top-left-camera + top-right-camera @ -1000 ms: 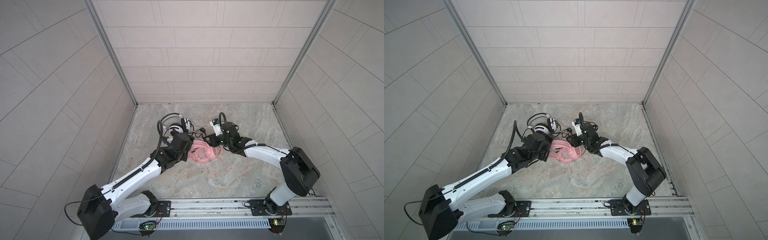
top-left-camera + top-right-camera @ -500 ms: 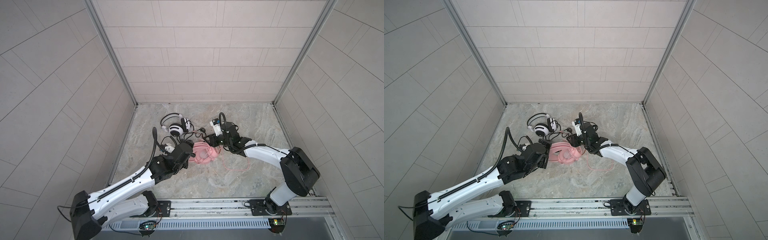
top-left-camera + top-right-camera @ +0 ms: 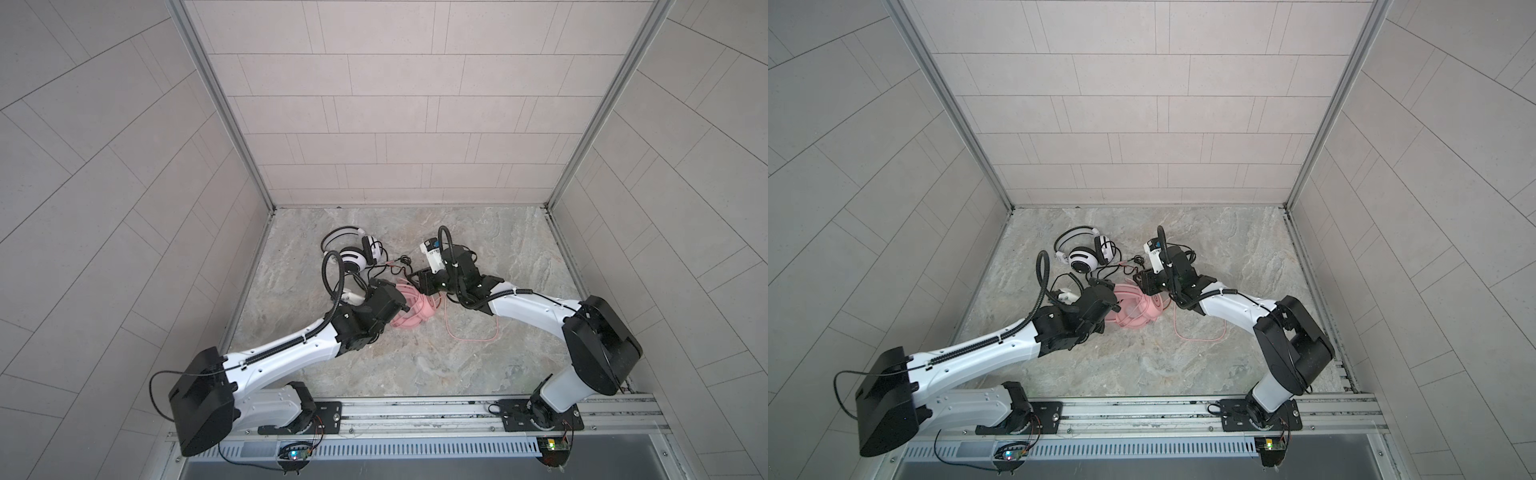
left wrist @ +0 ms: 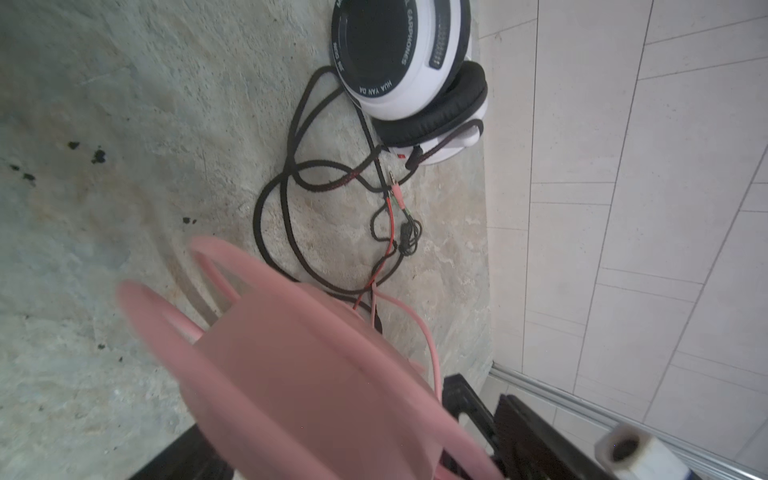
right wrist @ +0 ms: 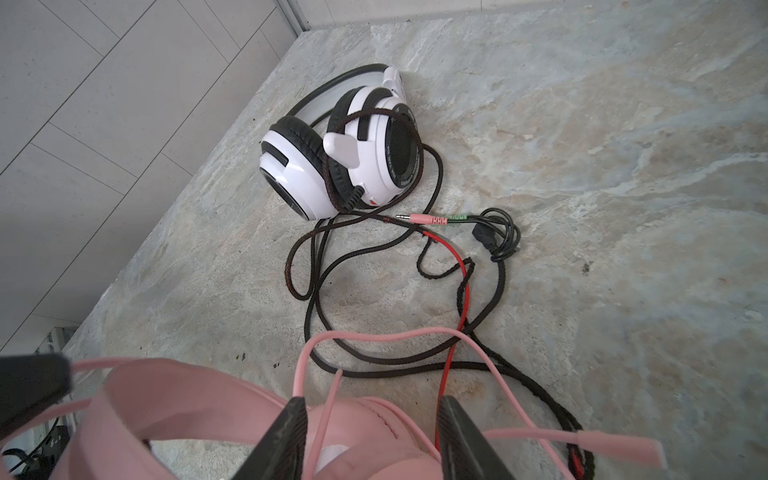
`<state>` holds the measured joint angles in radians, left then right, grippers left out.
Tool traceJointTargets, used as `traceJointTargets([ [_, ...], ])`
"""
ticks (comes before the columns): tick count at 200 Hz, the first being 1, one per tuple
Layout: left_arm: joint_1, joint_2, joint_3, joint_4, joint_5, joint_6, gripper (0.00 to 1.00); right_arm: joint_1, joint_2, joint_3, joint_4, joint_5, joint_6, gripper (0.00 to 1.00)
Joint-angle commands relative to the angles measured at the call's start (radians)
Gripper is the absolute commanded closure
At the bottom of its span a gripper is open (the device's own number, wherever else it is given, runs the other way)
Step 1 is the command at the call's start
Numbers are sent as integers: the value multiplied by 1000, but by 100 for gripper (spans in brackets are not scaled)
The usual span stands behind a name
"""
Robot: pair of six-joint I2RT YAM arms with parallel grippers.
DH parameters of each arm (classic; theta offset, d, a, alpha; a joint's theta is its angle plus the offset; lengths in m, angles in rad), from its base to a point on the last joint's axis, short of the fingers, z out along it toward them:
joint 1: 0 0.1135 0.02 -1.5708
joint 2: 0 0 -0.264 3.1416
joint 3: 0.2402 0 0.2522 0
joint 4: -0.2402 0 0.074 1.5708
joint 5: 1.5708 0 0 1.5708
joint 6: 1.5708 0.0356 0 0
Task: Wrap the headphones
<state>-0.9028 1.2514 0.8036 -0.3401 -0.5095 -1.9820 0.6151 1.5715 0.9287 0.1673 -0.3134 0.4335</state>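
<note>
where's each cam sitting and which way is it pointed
Top views: high above the arms' bases, looking down toward the back wall; both whole arms show, left gripper and right gripper meeting at the pink headphones.
Left wrist: low over the table, facing the white-and-black headphones past a blurred pink band; almost none of its own gripper shows.
Right wrist: low, facing that headset too; its own fingers straddle the pink cup.
Shared: both wrist views show the black cable between the headsets.
</note>
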Motion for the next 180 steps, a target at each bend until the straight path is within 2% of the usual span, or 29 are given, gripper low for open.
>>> traceJointTargets([
  [1, 57, 53, 35, 22, -36, 32, 0, 7, -44, -13, -22, -2, -13, 48],
  [31, 106, 57, 32, 14, -63, 86, 0, 9, -71, -36, -22, -13, -16, 48],
  [51, 139, 63, 13, 72, -68, 126, 0, 20, -88, -59, -5, -29, -10, 48],
  [79, 159, 100, -8, 219, 4, 189, 2, 33, -98, -79, -6, -18, -11, 48],
  [111, 159, 145, 4, 308, 153, 259, 3, 31, -85, -88, -12, -9, -13, 48],
  [140, 168, 168, -31, 390, 145, 262, 4, 35, -70, -95, 18, -35, 2, 48],
  [158, 195, 162, -37, 422, 150, 300, 4, 38, -74, -95, 6, -33, -2, 48],
  [180, 231, 144, -31, 468, 205, 387, 4, 37, -85, -99, -7, -26, -13, 48],
])
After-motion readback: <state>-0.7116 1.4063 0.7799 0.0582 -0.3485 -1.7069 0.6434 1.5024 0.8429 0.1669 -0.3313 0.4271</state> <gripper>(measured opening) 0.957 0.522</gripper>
